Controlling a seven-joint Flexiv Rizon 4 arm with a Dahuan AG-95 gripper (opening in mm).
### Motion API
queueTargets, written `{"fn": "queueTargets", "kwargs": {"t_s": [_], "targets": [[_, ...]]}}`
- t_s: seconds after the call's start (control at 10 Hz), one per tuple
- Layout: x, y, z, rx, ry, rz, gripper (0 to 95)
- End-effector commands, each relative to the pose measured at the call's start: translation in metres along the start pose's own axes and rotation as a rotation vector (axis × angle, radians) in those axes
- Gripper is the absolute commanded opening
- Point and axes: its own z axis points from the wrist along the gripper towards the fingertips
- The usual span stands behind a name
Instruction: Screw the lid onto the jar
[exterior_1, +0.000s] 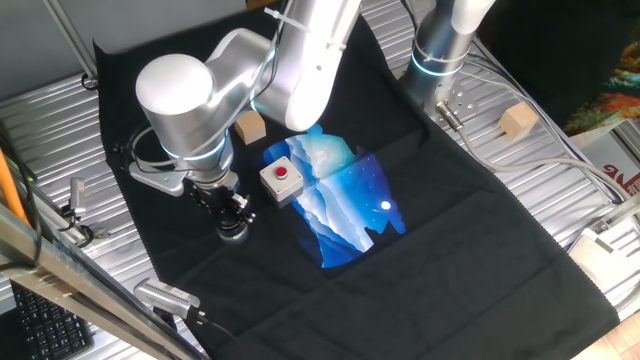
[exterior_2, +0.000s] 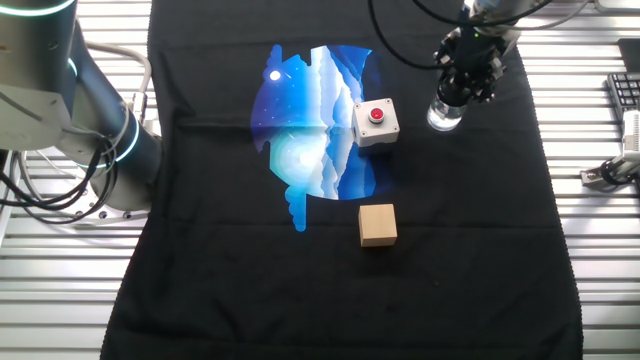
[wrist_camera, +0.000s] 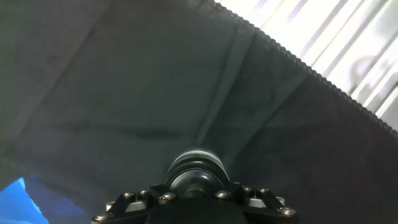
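- Claw (exterior_2: 465, 88): black, pointing down over the jar, fingers closed around the lid at the jar's top; in the hand view the round lid (wrist_camera: 196, 171) sits right at the claw's tip.
- Jar (exterior_2: 444, 116): small, clear, upright on the black cloth (exterior_2: 450, 260), directly beneath the claw, just beside the white box.
- White box with red button (exterior_2: 376, 122): on the cloth, at the edge of the blue-and-white printed patch (exterior_2: 305, 120).
- Tan wooden cube (exterior_2: 378, 224): on the cloth, apart from the box.
- Second wooden cube (exterior_1: 517, 121): on the ribbed metal desk (exterior_1: 540, 180), off the cloth.
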Motion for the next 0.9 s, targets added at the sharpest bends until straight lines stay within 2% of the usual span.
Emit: {"fn": "queueTargets", "kwargs": {"t_s": [0.1,0.9], "targets": [[-0.0004,-0.0003,0.0,0.001,-0.003,0.041,0.0],[-0.0002,-0.0005,-0.0001,-0.008,-0.011,0.2,0.0]]}}
